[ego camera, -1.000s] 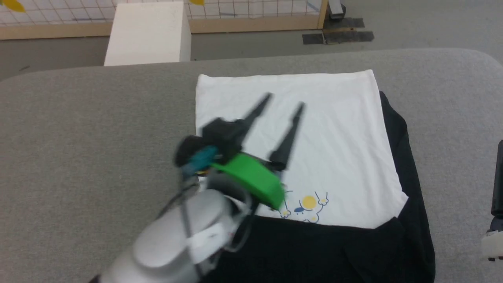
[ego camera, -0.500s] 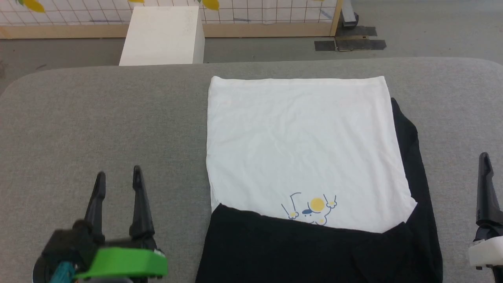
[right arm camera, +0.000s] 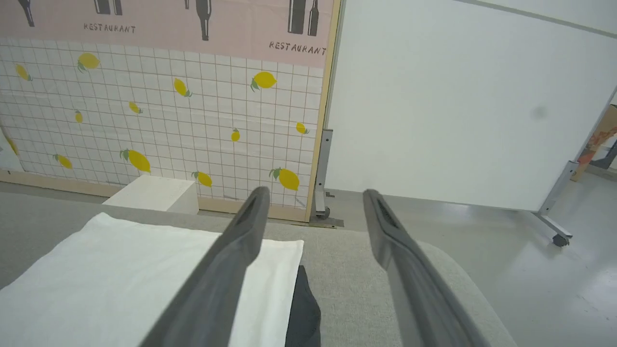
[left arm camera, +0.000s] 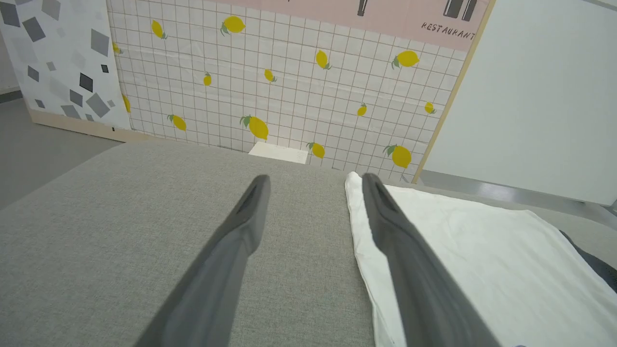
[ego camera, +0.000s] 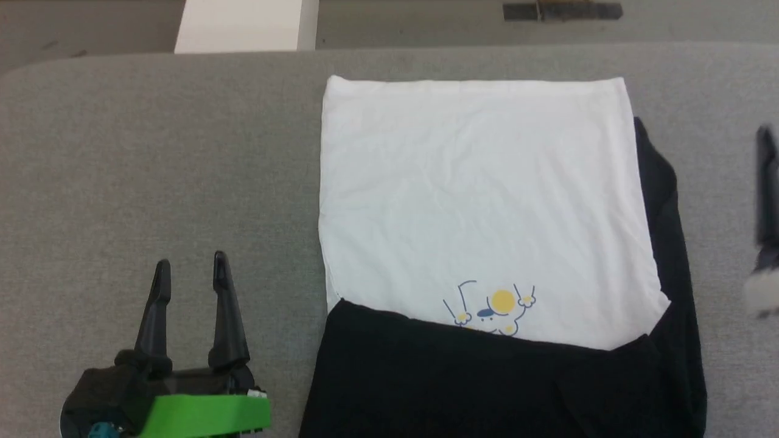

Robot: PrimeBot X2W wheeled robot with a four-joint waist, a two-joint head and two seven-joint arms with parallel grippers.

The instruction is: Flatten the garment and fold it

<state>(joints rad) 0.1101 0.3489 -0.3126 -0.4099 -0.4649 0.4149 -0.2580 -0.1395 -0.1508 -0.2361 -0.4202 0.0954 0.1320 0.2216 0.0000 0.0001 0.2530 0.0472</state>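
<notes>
Lengthwise front-to-back, garment (ego camera: 481, 194), hem far, black sleeves near; left gripper (ego camera: 192, 261), right gripper (right arm camera: 315, 192), jaws wide, empty

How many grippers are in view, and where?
2. Left gripper over bare grey table, left of the T-shirt; right gripper past its right side, blurred in the head view. Both open, empty.

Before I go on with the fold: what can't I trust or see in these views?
Head view: right gripper blurred, cut off by the right edge.
Head view: T-shirt's near end runs off the bottom edge.
Head view: black cloth overlaps the cartoon print's lower edge.
Right wrist view: own finger hides part of the T-shirt.
</notes>
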